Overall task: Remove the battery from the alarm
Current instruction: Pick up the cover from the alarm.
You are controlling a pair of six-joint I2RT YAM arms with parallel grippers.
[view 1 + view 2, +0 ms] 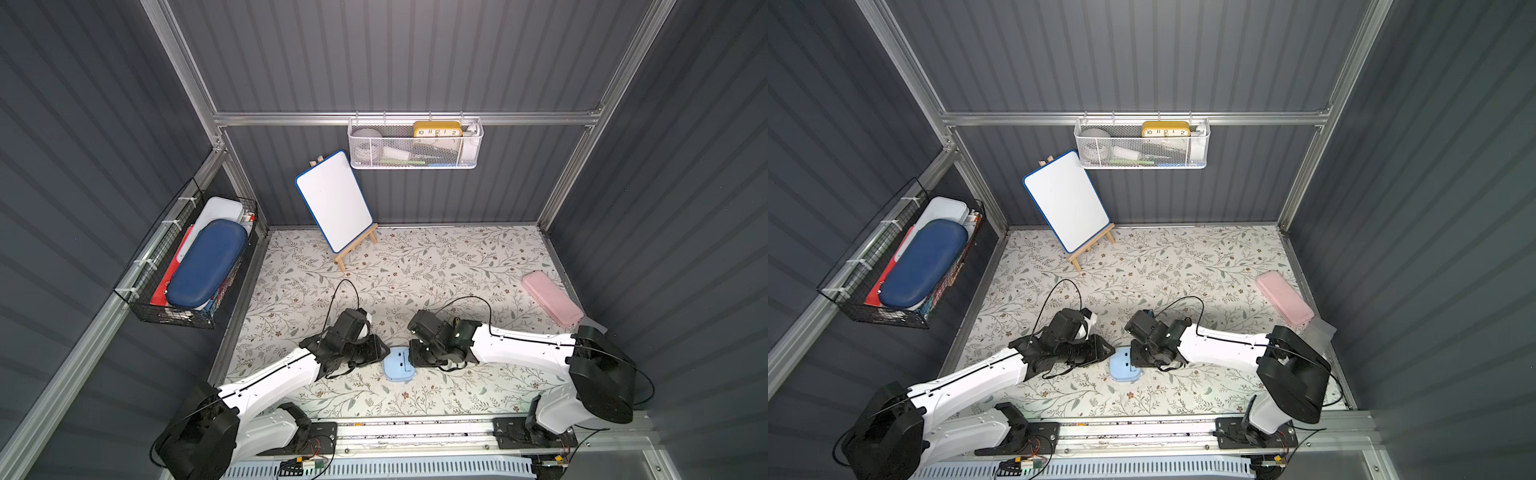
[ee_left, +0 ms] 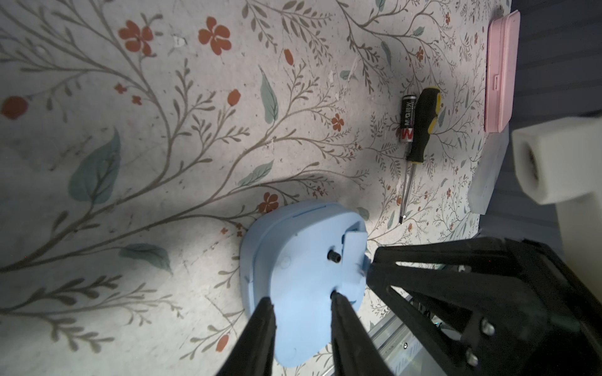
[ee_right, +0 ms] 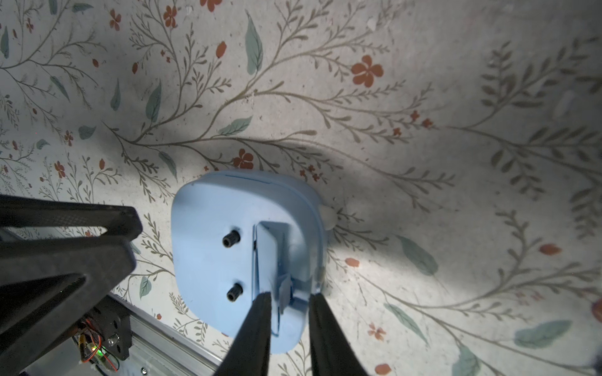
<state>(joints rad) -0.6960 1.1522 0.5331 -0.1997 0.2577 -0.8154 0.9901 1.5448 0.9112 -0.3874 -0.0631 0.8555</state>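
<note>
Left gripper (image 2: 299,297): lower middle of the left wrist view. The fingers are released and stand apart over the alarm's back, one tip next to a black knob. In both top views the wrist hides them.
Alarm (image 1: 398,368): face down on the tabletop (image 1: 415,270), low in the middle of both top views, between the two arms. Only the wrist views show its back closely, with two black knobs and a battery cover (image 3: 267,257).
Battery cover: tipped up from its recess in the right wrist view. In the left wrist view (image 2: 354,245) only its raised end shows.
Right gripper (image 3: 288,296): lower middle of the right wrist view. The fingers are narrowly parted on either side of the cover's clip end; I cannot tell whether they pinch it.
Battery (image 2: 408,118): out of the alarm, lying flat on the tabletop in the upper right of the left wrist view, just beside the handle of a black-and-yellow screwdriver (image 2: 423,125). Only this view shows it clearly.
Black wire basket (image 1: 166,318): on the left wall, holding a blue case (image 1: 203,266).
Whiteboard (image 1: 334,199): on a small wooden easel at the back of the tabletop, tilted.
White mesh basket (image 1: 365,160): upper middle, on the back wall, with a yellow clock (image 1: 436,129) inside.
Pink case (image 1: 550,297): at the right edge of the tabletop, well apart from the alarm.
In the way: both black wrists crowd the alarm's sides in the top views.
</note>
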